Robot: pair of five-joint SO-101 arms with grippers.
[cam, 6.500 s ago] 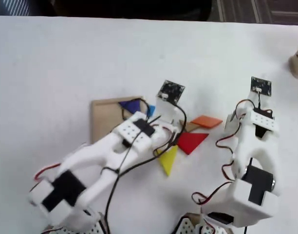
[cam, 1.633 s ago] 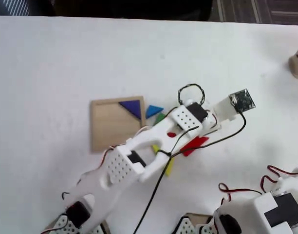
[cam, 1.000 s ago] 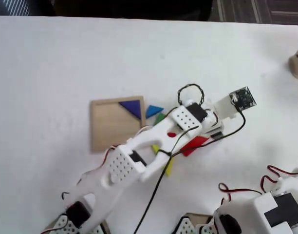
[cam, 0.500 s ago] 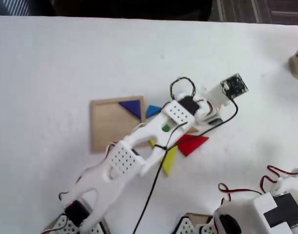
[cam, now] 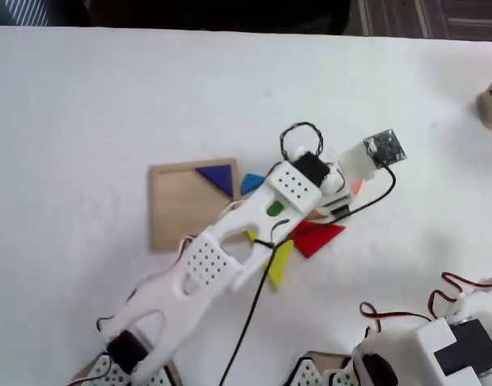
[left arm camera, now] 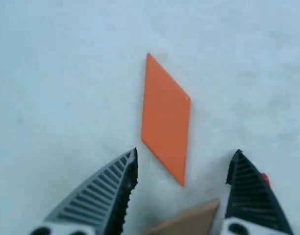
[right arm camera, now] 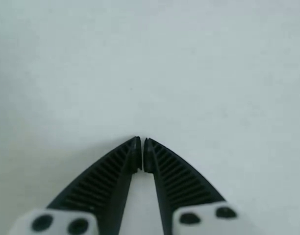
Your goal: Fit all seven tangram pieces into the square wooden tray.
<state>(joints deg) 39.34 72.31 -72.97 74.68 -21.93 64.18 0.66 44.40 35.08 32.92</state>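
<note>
Between the left gripper's (left arm camera: 185, 151) spread fingers (left arm camera: 111, 191) lies the orange parallelogram (left arm camera: 165, 117), half-hidden overhead; right gripper's (right arm camera: 141, 142) fingers (right arm camera: 115, 176) touch.

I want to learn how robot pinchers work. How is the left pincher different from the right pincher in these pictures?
The left gripper is open, while the right gripper is shut. The left gripper is at the orange piece, which lies flat just beyond its tips. The right gripper is over bare white table. Both have dark ribbed fingers, and neither is holding anything.
</note>
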